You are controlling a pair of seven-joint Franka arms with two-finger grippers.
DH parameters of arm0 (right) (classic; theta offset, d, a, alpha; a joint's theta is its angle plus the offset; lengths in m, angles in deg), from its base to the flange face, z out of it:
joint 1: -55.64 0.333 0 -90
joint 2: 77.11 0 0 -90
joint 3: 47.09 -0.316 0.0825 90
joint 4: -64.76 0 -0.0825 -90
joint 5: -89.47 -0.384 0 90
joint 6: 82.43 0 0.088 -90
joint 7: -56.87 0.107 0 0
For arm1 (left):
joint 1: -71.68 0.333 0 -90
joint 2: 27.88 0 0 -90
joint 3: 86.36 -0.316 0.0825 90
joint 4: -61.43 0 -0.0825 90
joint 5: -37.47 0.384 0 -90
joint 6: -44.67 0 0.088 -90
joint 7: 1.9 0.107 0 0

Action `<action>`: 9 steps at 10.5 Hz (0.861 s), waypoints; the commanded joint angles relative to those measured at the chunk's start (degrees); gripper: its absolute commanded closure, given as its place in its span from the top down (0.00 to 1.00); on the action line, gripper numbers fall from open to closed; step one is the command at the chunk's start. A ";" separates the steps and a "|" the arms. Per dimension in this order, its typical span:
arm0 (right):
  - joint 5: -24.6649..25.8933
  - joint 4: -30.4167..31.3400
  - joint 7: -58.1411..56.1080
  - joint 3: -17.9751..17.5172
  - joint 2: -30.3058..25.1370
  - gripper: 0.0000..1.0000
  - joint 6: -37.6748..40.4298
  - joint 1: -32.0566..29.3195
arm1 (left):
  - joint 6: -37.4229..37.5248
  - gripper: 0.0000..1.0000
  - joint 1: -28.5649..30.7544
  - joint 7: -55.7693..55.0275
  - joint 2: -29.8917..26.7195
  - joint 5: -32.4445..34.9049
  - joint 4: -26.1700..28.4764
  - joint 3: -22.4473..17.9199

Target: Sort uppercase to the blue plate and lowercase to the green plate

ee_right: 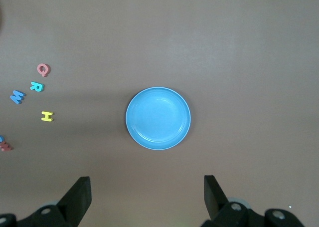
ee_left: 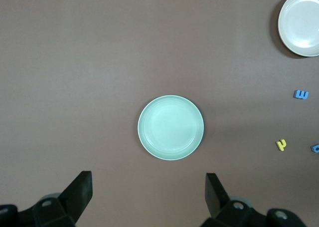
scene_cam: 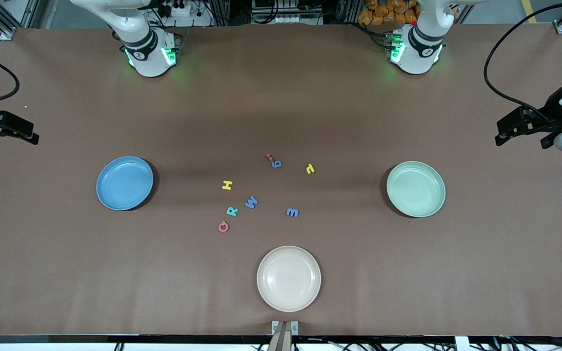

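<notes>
The blue plate (scene_cam: 125,183) lies toward the right arm's end, the green plate (scene_cam: 415,189) toward the left arm's end. Between them lie the uppercase letters, a yellow H (scene_cam: 227,185), blue W (scene_cam: 251,202), teal R (scene_cam: 232,211) and pink Q (scene_cam: 223,226). The lowercase ones are a blue g (scene_cam: 276,164) touching a small red one (scene_cam: 270,157), a yellow hooked one (scene_cam: 310,168) and a blue m (scene_cam: 292,212). My left gripper (ee_left: 148,187) hangs open and empty high beside the green plate (ee_left: 171,127). My right gripper (ee_right: 147,187) is open beside the blue plate (ee_right: 158,118).
A cream-white plate (scene_cam: 289,278) sits nearest the front camera, just below the letters. Both arm bases stand at the table's top edge. Bare brown tabletop surrounds the plates.
</notes>
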 commanded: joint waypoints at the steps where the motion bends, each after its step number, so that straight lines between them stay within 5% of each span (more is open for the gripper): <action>1: 0.94 1.07 0.76 -0.34 -1.08 1.00 -0.49 -0.03 | 0.77 1.00 -0.12 1.03 -0.13 -0.55 -0.29 -0.20; 9: 0.94 1.16 0.76 -0.34 -0.91 1.00 -0.49 0.06 | 0.68 1.00 -1.26 0.25 2.33 -0.28 -0.29 -0.11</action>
